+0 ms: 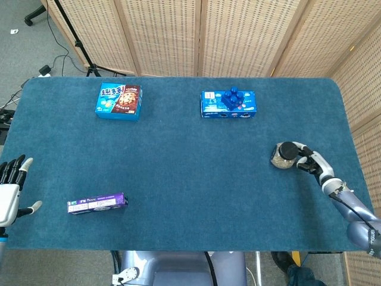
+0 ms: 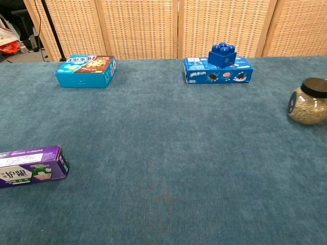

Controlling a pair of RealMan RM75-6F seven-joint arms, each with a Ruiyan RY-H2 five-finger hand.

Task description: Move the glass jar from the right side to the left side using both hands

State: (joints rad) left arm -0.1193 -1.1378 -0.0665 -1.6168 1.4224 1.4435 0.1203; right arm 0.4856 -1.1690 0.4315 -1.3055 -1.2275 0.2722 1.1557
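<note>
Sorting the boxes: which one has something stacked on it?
The blue cookie box at the far middle; a blue toy brick sits on top. The other two carry nothing.

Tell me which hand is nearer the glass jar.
Right. The right hand pushes the glass jar at the table's right side; the left hand hangs open off the far left edge, fingers apart.

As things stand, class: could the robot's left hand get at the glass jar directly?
Probably not yet. The left hand sits open at the table's near left edge, while the glass jar is far across on the right, pushed by the right hand. Nothing blocks the way; the purple box lies aside.
</note>
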